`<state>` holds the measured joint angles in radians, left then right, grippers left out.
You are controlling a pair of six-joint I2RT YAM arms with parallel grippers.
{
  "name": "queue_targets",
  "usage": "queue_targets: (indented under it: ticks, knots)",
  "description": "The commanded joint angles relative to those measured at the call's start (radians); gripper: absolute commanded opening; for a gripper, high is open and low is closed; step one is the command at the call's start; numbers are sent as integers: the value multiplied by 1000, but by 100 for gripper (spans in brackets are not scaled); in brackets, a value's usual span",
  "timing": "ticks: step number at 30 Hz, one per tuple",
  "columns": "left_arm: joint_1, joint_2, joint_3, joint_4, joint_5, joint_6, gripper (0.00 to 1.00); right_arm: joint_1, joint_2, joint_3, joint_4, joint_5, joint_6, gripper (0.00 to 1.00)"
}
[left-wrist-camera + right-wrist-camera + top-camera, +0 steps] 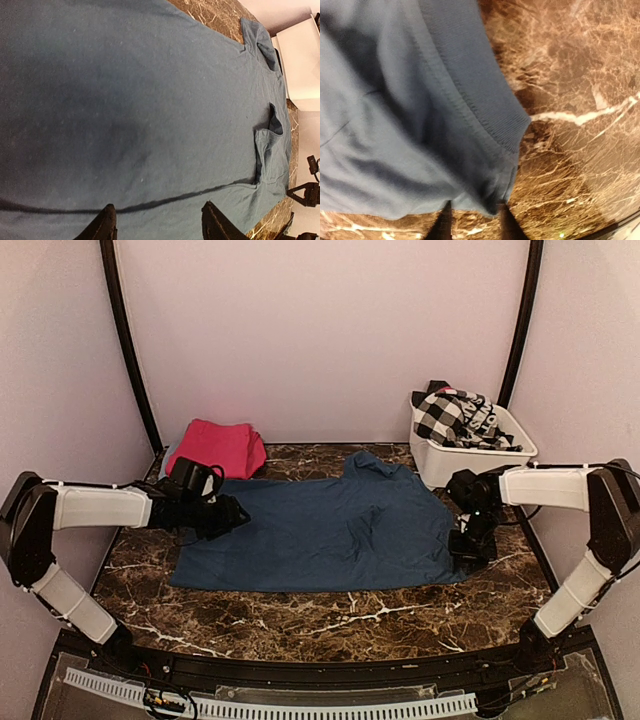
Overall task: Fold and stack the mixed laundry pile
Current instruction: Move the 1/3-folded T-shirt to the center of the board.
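The large navy-blue sheet (pixel 330 530) lies spread flat across the middle of the marble table (pixel 330 615). My left gripper (pixel 228 515) hovers over its left edge, open and empty; in the left wrist view (pixel 159 225) both fingers stand apart above the cloth (pixel 140 100). My right gripper (pixel 472 542) is at the sheet's right edge; its fingers (pixel 442 225) are letting go of the ribbed corner (pixel 495 190), which covers their tips. The magenta-pink cloth (pixel 215 448) lies at the back left. The black-and-white checked garment (pixel 455 415) is in the tub. The light-blue piece does not show clearly.
The white plastic tub (pixel 445 465) stands at the back right, close behind my right arm; it also shows in the left wrist view (pixel 300 65). Walls enclose the table at the left, back and right. Bare marble (pixel 570 100) lies right of the sheet's corner.
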<state>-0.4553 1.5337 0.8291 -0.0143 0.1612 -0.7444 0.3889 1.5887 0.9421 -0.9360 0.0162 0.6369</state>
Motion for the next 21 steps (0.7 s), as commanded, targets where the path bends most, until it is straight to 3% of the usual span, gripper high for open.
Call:
queue_targets:
  ticks: [1,3,6,12,21]
  knots:
    - [3,-129,-70,-106,17,14,57,-2,-143,63,25,-56,-59,46]
    - [3,-176,-107,-119,28,21,57,-1,-184,75,82,-97,-94,54]
    - [3,-226,-152,-132,51,21,56,-1,-189,75,207,-175,-141,57]
    - [4,-206,-185,-163,8,-39,56,43,-28,91,390,-351,-177,55]
    - [53,-76,-186,-299,-42,-166,50,70,131,19,464,-336,-149,51]
